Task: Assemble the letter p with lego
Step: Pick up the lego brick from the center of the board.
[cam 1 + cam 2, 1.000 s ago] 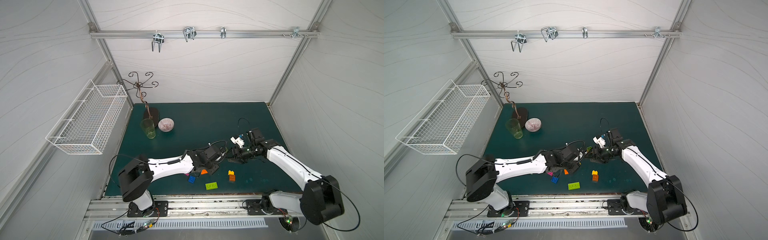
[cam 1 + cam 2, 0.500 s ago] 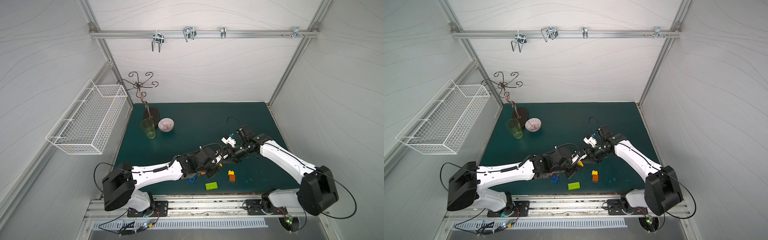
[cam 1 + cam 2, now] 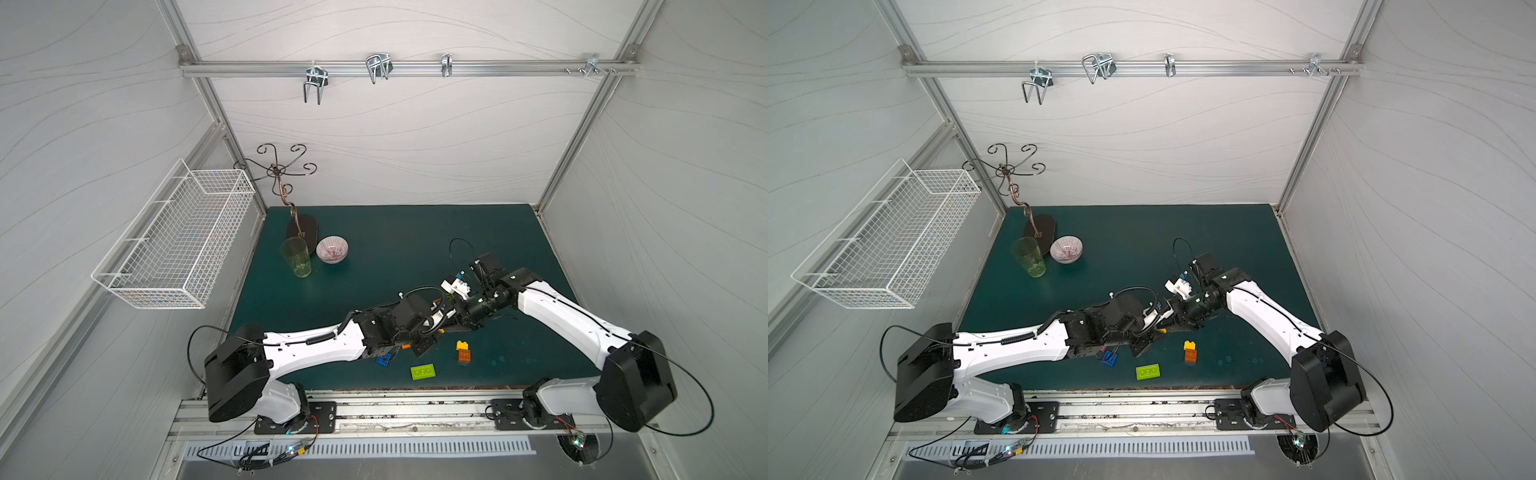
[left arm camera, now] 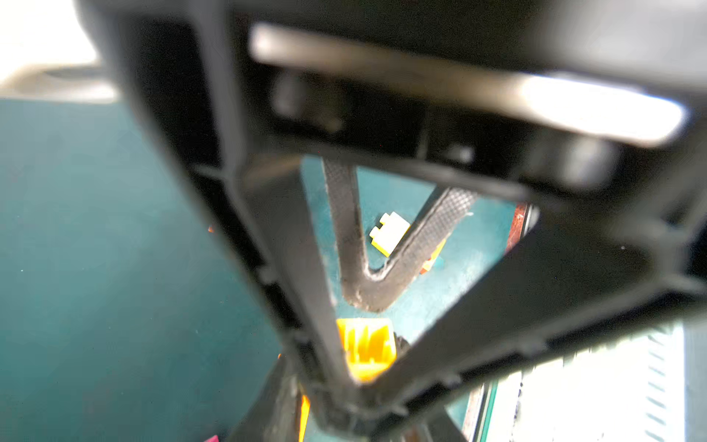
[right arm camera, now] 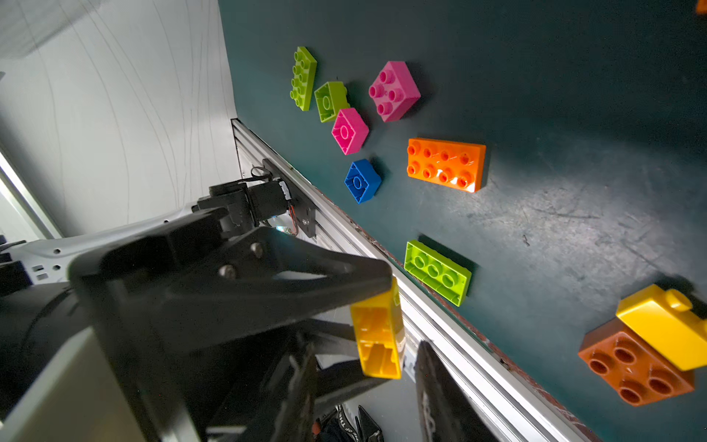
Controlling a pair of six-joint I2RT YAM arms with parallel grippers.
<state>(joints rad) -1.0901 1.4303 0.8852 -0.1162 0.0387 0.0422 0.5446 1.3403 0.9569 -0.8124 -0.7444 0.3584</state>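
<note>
Lego (image 5: 445,164): loose bricks lie along the near edge of the green mat (image 3: 395,257), about its middle. One yellow brick (image 5: 377,333) is off the mat, held in the air above that same near-centre area.

Change noted: within the last second the left arm has drawn back a little to the left and the right arm has swung left, so the two claws now meet tip to tip. The left claw (image 4: 357,377) is clamped tight on one end of the yellow brick. The right claw (image 3: 451,325) has narrowed to partway open and stands close about the brick's free end. We cannot tell whether it touches yet.

Our judgement: a hand-over or re-grip between the claws is under way. The letter is barely begun. The only joined piece we see is a yellow-and-orange stack (image 3: 463,353), to the right of a lime brick (image 3: 423,371).

Condition of the held brick: oblong and glossy, its hollow two-celled underside turned to the right wrist camera, studs facing away.
</note>
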